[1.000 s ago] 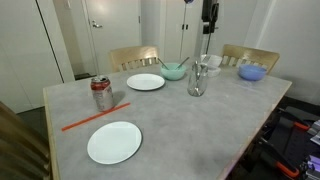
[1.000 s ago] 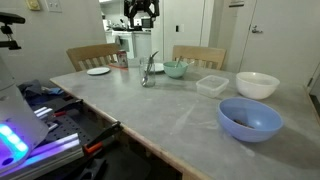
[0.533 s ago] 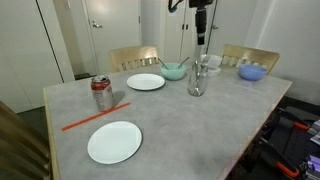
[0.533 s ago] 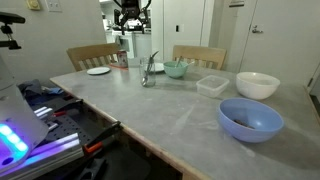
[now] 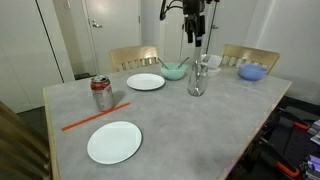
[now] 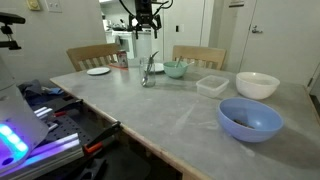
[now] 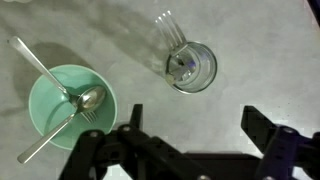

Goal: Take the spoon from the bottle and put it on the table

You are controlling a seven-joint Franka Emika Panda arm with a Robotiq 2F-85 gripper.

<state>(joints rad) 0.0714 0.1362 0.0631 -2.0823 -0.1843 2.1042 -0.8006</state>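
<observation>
The clear glass bottle (image 5: 197, 82) stands upright on the grey table (image 5: 190, 130), with the silver spoon (image 5: 201, 62) leaning inside it. Both also show in an exterior view, the bottle (image 6: 147, 78) with the spoon (image 6: 152, 60) sticking out of its top. My gripper (image 5: 196, 38) hangs open and empty well above the bottle, and it shows at the top of an exterior view (image 6: 146, 25). In the wrist view I look down on the bottle (image 7: 192, 68) and the spoon (image 7: 169, 33). The open gripper (image 7: 197, 125) sits just below them in that picture.
A green bowl (image 7: 70, 105) holding a spoon and fork stands close to the bottle. On the table are a red soda can (image 5: 101, 93), an orange-red stick (image 5: 95, 116), two white plates (image 5: 114, 142) (image 5: 146, 82), a blue bowl (image 6: 250, 118), a white bowl (image 6: 257, 85) and a clear container (image 6: 212, 85).
My gripper has shifted sideways above the table to a spot over the bottle. It stays open and empty. The objects have not moved.
</observation>
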